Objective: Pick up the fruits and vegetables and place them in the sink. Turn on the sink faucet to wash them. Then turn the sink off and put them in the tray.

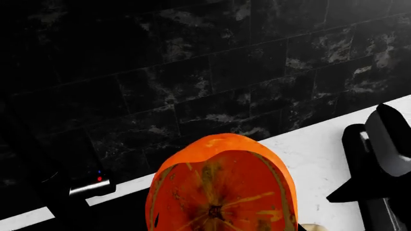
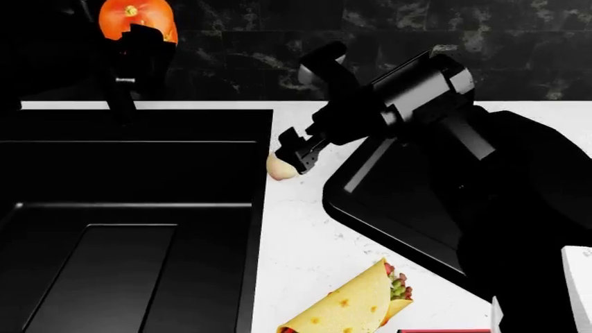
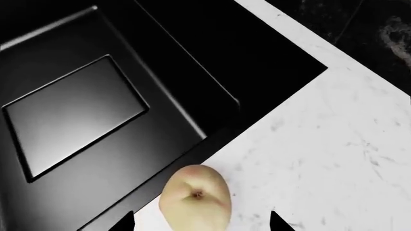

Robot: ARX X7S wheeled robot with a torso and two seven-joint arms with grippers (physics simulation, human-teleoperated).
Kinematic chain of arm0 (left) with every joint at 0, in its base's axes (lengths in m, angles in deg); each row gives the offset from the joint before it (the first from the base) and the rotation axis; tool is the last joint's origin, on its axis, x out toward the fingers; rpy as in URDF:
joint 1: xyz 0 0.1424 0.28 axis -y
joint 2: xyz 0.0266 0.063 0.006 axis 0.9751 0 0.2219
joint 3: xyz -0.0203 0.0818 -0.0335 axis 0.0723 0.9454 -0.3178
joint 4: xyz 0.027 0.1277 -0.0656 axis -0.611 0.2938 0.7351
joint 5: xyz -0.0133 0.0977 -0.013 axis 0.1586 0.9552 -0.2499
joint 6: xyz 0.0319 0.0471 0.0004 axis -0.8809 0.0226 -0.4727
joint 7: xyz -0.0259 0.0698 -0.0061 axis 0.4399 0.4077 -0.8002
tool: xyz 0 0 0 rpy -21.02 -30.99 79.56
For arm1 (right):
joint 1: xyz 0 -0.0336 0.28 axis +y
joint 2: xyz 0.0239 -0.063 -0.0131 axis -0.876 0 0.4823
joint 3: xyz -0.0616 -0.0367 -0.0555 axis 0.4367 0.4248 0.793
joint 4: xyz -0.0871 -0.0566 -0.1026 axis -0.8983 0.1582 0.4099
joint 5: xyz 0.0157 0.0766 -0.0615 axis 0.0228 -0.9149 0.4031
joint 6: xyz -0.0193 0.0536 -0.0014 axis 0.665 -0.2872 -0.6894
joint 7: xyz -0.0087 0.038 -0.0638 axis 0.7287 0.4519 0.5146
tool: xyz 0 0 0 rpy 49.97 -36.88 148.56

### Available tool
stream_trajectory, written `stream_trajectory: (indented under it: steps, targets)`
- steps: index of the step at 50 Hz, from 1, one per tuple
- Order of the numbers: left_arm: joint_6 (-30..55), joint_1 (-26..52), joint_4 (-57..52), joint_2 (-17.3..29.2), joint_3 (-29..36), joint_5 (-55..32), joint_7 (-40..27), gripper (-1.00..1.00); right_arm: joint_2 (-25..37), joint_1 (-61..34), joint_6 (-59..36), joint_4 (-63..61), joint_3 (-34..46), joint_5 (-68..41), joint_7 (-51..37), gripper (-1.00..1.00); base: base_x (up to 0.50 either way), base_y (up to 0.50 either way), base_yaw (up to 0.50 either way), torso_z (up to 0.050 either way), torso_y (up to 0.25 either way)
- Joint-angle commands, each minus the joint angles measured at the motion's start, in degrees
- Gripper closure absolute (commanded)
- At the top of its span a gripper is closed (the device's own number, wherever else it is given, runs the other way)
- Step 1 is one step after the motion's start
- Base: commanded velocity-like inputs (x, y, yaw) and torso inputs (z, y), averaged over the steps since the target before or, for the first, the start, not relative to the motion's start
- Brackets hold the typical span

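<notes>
**One fruit held aloft, one waiting on the counter**

The left gripper (image 2: pixel 138 31) was clenched on the orange-red tomato (image 2: pixel 137 15), holding it high near the dark tiled wall, above the back rim of the sink (image 2: pixel 138 173). In the left wrist view the fruit filled the lower frame, its dark brown stem spot facing the camera.

The right gripper (image 2: pixel 294 154) stood released, its fingertips (image 3: pixel 275 222) spread to either side of the pale apple (image 2: pixel 280 166), which lay on the white counter (image 2: pixel 306 243) just beside the sink's right edge, not yet grasped.

Both pieces looked small, round and smooth, so they were probably light but prone to rolling or slipping from a pinch. The best hold would likely be across the widest middle, with gentle pressure; the tomato especially might bruise.

Counted: one tomato and one apple, two pieces of produce. One sink, its basin without any produce. One faucet (image 2: pixel 120 97), with its lever (image 1: pixel 90 185) showing red and blue dots. One glossy tray (image 2: pixel 389 208) to the right of the apple. One tortilla wrap (image 2: pixel 356 302) lay nearer the front.
</notes>
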Motion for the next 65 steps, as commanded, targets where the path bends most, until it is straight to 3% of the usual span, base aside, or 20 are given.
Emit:
stream_trajectory:
  steps: [1, 20, 34, 65]
  targets:
    - [-1.6, -1.0, -1.3, 0.7, 0.0, 0.9, 0.2, 1.0, 0.0, 1.2, 0.1, -0.8, 0.4, 0.5, 0.0, -1.0, 0.0, 0.0, 0.0, 0.0, 0.0]
    - [-1.7, -1.6, -2.5, 1.1, 0.0, -0.2, -0.4, 1.0, 0.0, 1.4, 14.5, -0.2, 1.6, -6.2, -2.8, -1.0, 0.0, 0.0, 0.0, 0.0, 0.0]
    - [-2.6, -2.9, -4.9, 1.9, -0.1, -0.6, 1.1, 1.0, 0.0, 2.5, 13.2, -0.3, 1.7, -6.1, -3.3, -1.0, 0.0, 0.0, 0.0, 0.0, -0.192]
    - [-4.0, -5.7, -6.0, 3.0, -0.1, -1.4, 0.4, 1.0, 0.0, 5.8, 9.1, 0.0, 1.0, -2.7, -3.1, -1.0, 0.0, 0.0, 0.0, 0.0, 0.0]
